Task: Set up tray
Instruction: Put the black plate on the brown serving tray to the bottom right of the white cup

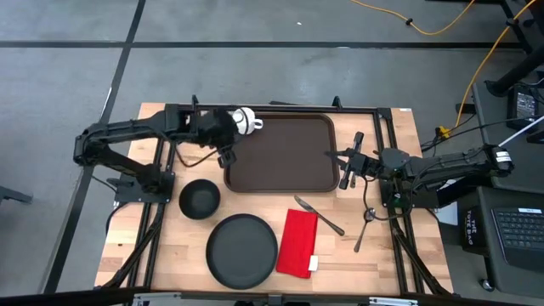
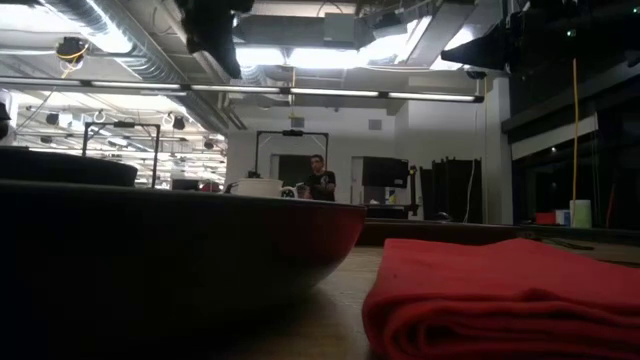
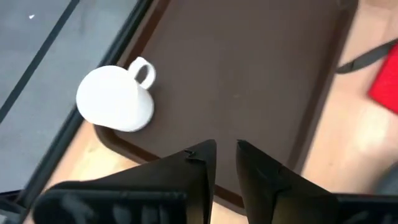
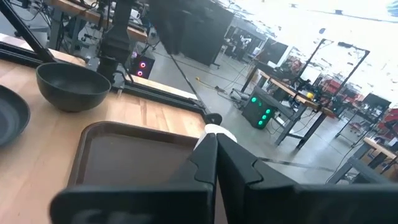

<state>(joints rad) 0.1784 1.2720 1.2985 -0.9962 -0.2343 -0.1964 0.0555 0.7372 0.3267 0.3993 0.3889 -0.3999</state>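
Two arms flank the tray [image 1: 280,153], which lies flat toward the far side of the counter [image 1: 170,246], between them. Tray: dark brown, rectangular, rounded corners, raised rim. A white cup [image 1: 246,121] stands at the tray's far left corner, overlapping the rim, handle visible in the left wrist view.

Left end effector [image 1: 227,155] hangs over the tray's left rim, just beside the cup; fingers [image 3: 199,168] nearly together with a narrow gap, holding nothing. Right end effector [image 1: 347,167] sits at the tray's right rim; in the right wrist view its fingers [image 4: 208,155] appear pressed together, with nothing visibly between them.

Nearer the front: black bowl [image 1: 200,199], round black plate [image 1: 242,250], folded red napkin [image 1: 298,243], a knife [image 1: 319,215] and a spoon [image 1: 365,227], all off the tray.

Handling judgement: the tray looks stiff and light, likely smooth plastic, so slippery on the wood and prone to sliding if pushed. Best hold is a pinch on the raised rim at the middle of a short side, one arm per side to keep it level. Risk: any tilt could make the loose cup slide or tip.
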